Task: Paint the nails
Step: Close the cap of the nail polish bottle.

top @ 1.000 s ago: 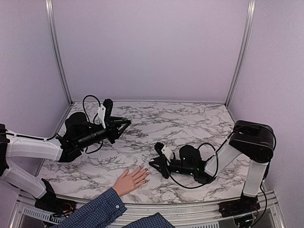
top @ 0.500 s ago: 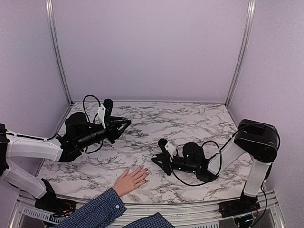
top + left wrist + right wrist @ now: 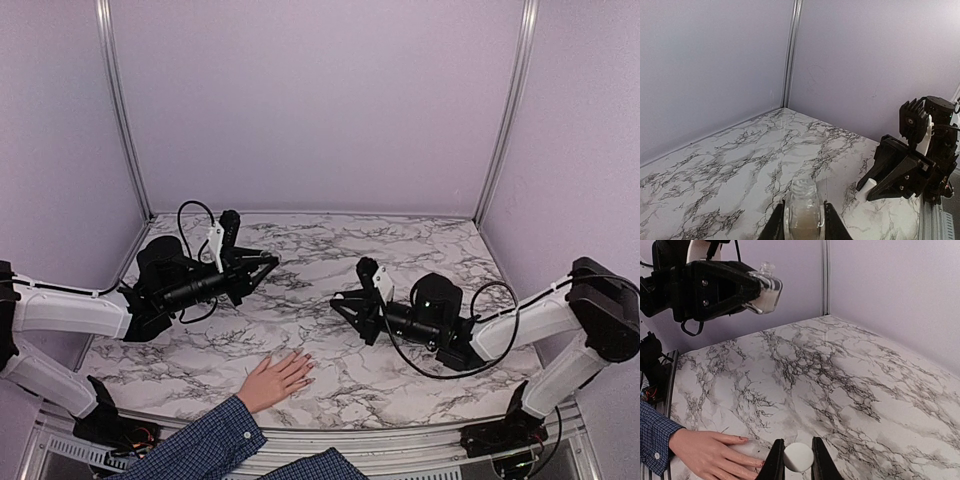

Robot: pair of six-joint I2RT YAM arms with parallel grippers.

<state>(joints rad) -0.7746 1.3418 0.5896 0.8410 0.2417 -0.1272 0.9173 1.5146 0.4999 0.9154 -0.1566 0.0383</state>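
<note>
Pulled back from the hand [image 3: 275, 378] since a second ago, my right end effector [image 3: 345, 305] pinches a white cap [image 3: 798, 456]. My left end effector [image 3: 262, 263] clamps a small glass bottle [image 3: 803, 212]. The nails [image 3: 306, 368] lie at the near edge of the tabletop [image 3: 420, 250].

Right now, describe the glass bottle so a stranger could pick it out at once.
Start at the marbled table and follow the left arm out over its left side. Clamped in the left gripper is a small clear glass bottle with an uncapped neck. It is the only glass item: the right gripper pinches a white round piece, and the human hand lies flat near the front edge.
</note>
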